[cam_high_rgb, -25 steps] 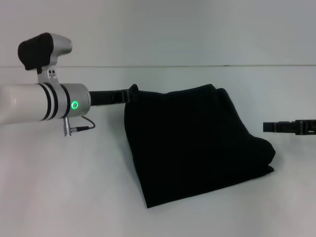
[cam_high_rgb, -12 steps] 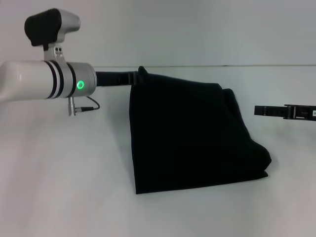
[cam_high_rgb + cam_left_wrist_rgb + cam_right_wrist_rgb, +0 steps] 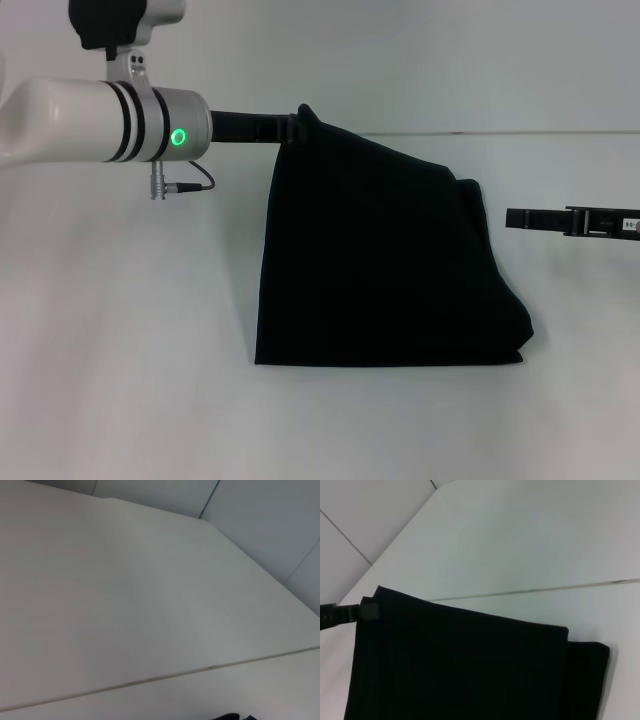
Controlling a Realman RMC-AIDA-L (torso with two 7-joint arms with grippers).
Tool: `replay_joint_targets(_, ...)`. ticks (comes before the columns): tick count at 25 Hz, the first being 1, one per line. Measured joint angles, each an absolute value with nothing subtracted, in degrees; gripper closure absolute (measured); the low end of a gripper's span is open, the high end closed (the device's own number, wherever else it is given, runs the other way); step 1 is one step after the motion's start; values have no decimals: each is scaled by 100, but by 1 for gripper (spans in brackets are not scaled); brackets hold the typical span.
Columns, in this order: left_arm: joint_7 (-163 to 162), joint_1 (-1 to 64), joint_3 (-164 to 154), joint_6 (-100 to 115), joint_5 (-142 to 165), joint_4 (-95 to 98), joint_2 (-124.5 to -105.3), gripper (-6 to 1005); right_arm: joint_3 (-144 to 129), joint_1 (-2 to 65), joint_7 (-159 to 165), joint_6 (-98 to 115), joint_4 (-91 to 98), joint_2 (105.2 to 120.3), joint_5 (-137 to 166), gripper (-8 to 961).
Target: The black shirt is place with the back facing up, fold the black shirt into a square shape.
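One black shirt [image 3: 385,265] sits in the middle of the white table [image 3: 120,400]. It is already folded into a smaller, thick shape. Its low edge lies flat on the table, from about 7 o'clock to 5 o'clock. Its top corner at 11 o'clock is lifted up off the table, so the cloth hangs down from there like a little tent. On the 3 o'clock side the cloth is bunched into a few soft layers.

The left gripper [image 3: 292,127] holds that high corner. Its fingers are closed tight on the cloth. The right wrist view shows the same pinch [image 3: 369,611] at the corner of the shirt [image 3: 465,670].

The right gripper [image 3: 520,217] floats out at 3 o'clock, near the shirt but not touching it. Its fingers look flat and thin from here, and I cannot tell if they are open or closed.

I think the robot is in the middle of straightening the shirt. The left arm is pulling the corner up and toward the back, turning the whole shirt. Next, I think it needs to lay the corner down softly about where it is. Then it can let go. If it lets go too early, the cloth may flop and go messy.
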State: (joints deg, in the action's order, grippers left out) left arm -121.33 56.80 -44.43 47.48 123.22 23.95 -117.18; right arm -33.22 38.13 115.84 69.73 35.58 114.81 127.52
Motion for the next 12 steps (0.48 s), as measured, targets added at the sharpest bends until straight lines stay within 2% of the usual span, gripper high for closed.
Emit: replay_joint_targets(12, -12101, 5696, -4803, 4579, 12472, 2402, -11740, 980, -3356, 3838, 11574, 6951, 3553, 11521, 12753, 194)
